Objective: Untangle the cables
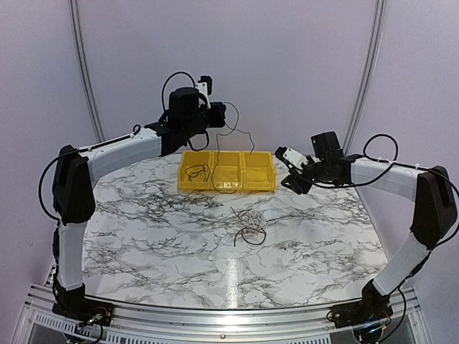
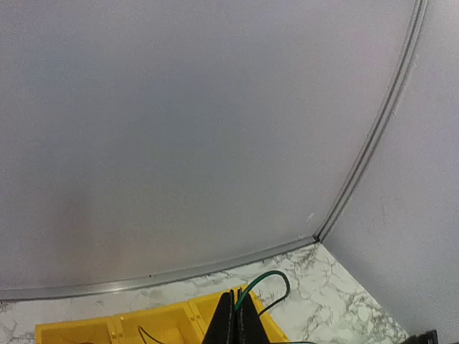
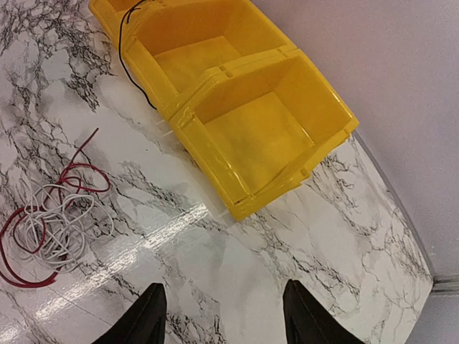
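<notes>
A small tangle of cables (image 1: 249,226) lies on the marble table in front of the yellow three-part tray (image 1: 262,188). In the right wrist view the tangle (image 3: 50,229) shows red and white wires. My left gripper (image 1: 219,113) is raised above the tray's back edge and is shut on a thin green wire (image 2: 276,281). That wire (image 1: 247,135) hangs down into the tray and trails over its front wall (image 3: 123,57). Another dark wire (image 1: 195,172) lies in the tray's left compartment. My right gripper (image 1: 290,170) hovers open and empty right of the tray, over bare table (image 3: 224,315).
The tray's right compartment (image 3: 251,122) holds nothing. Pale curved walls with metal rails (image 2: 373,143) close the table at the back and sides. The right arm's elbow (image 1: 430,201) stands at the table's right edge, the left arm's (image 1: 72,186) at the left.
</notes>
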